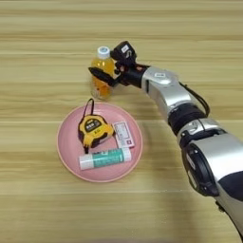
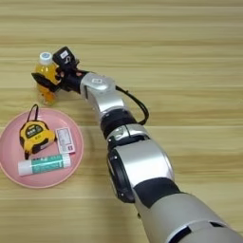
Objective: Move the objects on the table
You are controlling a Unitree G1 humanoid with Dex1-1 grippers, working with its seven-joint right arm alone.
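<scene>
The small orange-drink bottle [image 1: 101, 79] with a white cap stands upright on the table [image 1: 42, 42], just behind the plate. My right gripper [image 1: 109, 64] reaches it from the right and is closing around its body: one black finger [image 1: 100, 75] lies across its front, the other is behind it by the cap. In the right eye view the gripper [image 2: 53, 70] is at the same bottle [image 2: 43, 76]. The yellow-and-black tape measure [image 1: 94, 130] and the white tube with green label [image 1: 104, 158] lie on the pink plate, apart from the gripper.
The large round pink plate [image 1: 66, 152] sits left of centre, with a small white-and-pink card [image 1: 124, 134] on it beside the tape measure. My silver forearm [image 1: 166, 90] crosses the table from the lower right toward the bottle.
</scene>
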